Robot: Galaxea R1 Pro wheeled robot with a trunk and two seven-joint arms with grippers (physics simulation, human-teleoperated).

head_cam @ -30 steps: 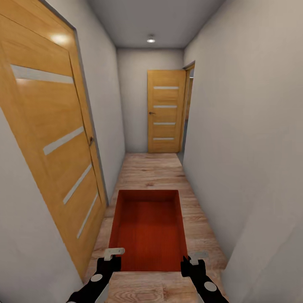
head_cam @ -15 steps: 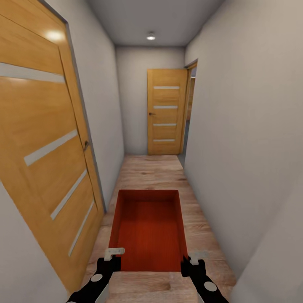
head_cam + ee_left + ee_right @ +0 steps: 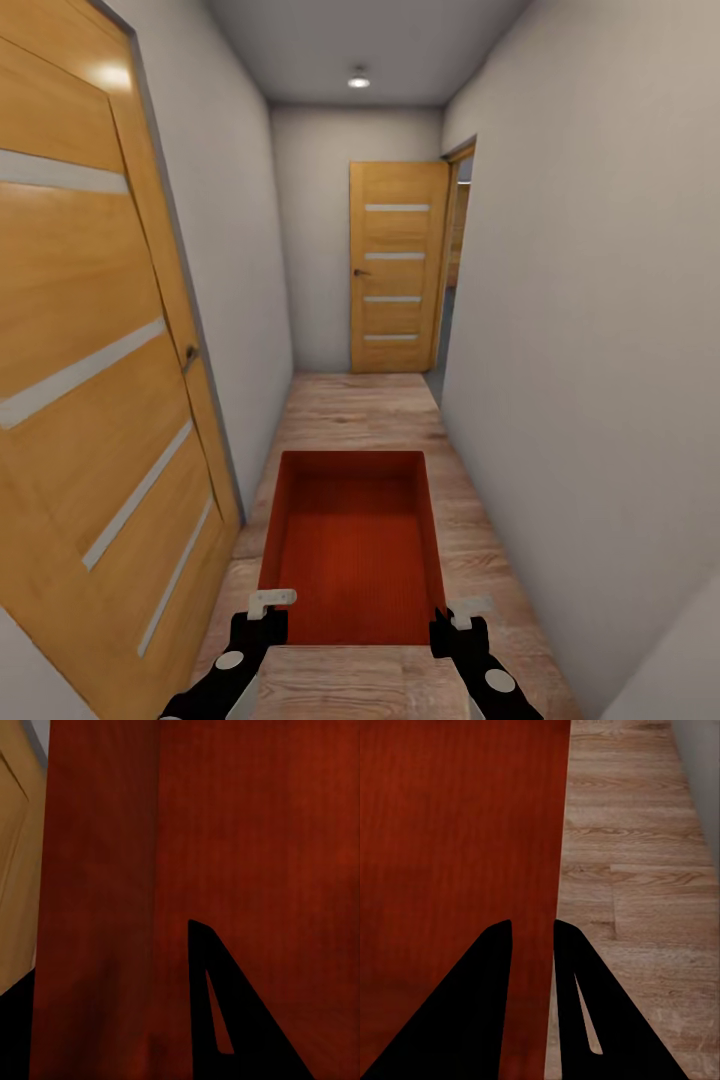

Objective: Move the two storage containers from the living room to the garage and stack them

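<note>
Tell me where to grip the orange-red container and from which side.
Grip the storage container by its thin long side walls near the near end, coming from behind, one pincer per wall, fingers straddling the rim. Left pincer and right pincer sit there.

I found no readable text, label, brand, number or sign on anything in front of me.

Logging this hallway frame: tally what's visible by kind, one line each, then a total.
Storage container: 1
Grippers: 2, left gripper and right gripper
Wooden doors: 2, near door and far door
Ceiling light: 1
Total: 6
</note>
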